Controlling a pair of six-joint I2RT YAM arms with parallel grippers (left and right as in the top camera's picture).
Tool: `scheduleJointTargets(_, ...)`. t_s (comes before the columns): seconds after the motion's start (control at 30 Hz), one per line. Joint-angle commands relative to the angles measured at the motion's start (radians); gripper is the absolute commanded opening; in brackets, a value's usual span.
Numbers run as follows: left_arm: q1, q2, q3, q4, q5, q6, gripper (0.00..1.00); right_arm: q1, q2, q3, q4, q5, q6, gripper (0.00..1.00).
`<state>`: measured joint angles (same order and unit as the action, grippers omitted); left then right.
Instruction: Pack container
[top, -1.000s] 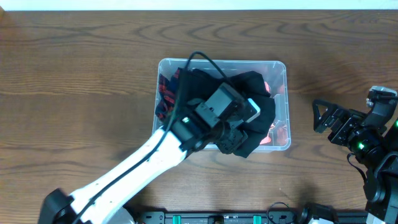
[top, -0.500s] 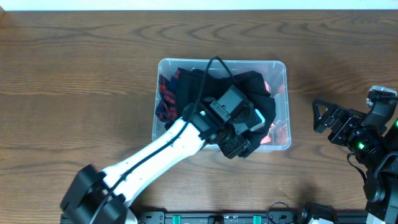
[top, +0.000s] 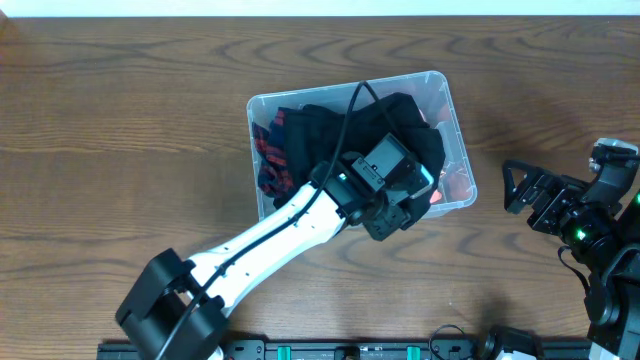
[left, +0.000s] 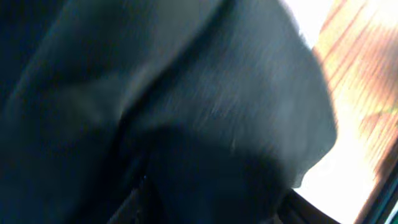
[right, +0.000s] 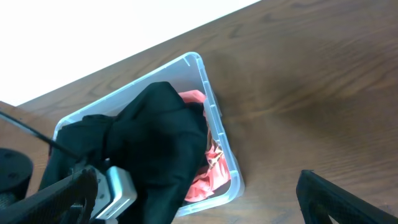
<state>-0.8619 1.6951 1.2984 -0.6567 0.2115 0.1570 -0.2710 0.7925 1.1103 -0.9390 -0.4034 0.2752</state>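
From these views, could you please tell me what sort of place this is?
Likely a robot lab workbench: a wood-grain table, and a white robot arm over a clear container of clothing.

Black cloth (left: 155, 106) filling almost the whole blurred frame, its folds running from 1 o'clock toward 7 o'clock, wooden table (left: 367, 74) showing at 3 o'clock, bright glare washing out the edge at 1 and 4 o'clock
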Motion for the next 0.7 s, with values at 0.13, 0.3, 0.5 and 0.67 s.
scheduleJointTargets(0.13,0.014,-0.197,-0.023,0.074,-0.089,-0.013,0.57,-0.010,-0.002,0.008,0.000,0.004,0.001,0.99)
scheduleJointTargets(0.3,0.015,-0.174,-0.023,0.162,-0.093,-0.013,0.11,-0.010,-0.002,0.008,0.000,0.004,0.001,0.99)
scheduleJointTargets(0.5,0.014,-0.035,-0.023,0.180,-0.070,-0.012,0.06,-0.010,-0.002,0.008,0.000,0.004,0.001,0.99)
scheduleJointTargets(0.67,0.015,0.108,-0.023,0.180,-0.063,-0.008,0.06,-0.010,-0.002,0.008,0.000,0.004,0.001,0.99)
